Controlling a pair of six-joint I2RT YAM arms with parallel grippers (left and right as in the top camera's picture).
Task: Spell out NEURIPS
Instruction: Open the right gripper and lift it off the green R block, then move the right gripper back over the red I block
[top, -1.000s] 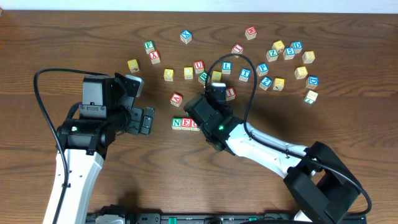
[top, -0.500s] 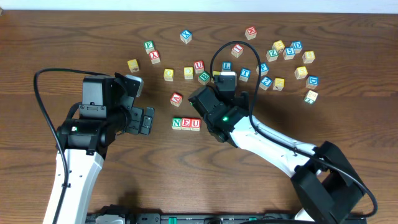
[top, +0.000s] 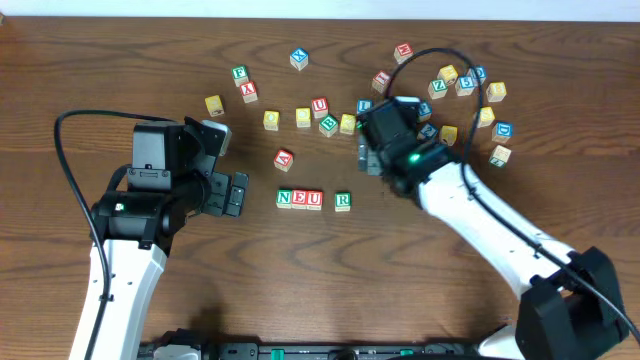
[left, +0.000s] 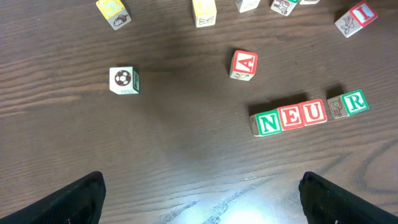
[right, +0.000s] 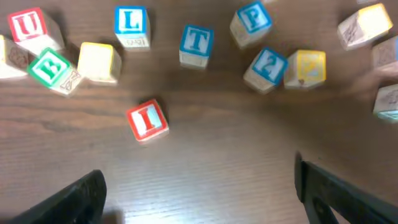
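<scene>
Right wrist cam shows the red I cube (right: 147, 120), which the arm hides from overhead. Right gripper (right: 199, 196) jaws wide, empty. Left gripper (left: 199, 202) wide too, with the square pale-wood NEUR row (left: 291, 117) at its 2 o'clock.

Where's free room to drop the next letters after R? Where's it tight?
Free: bare wood just right of R, up to the right arm; the whole strip in front of the NEU row; the gap between A and that row. Crowded: back right, around L, T and P.
</scene>
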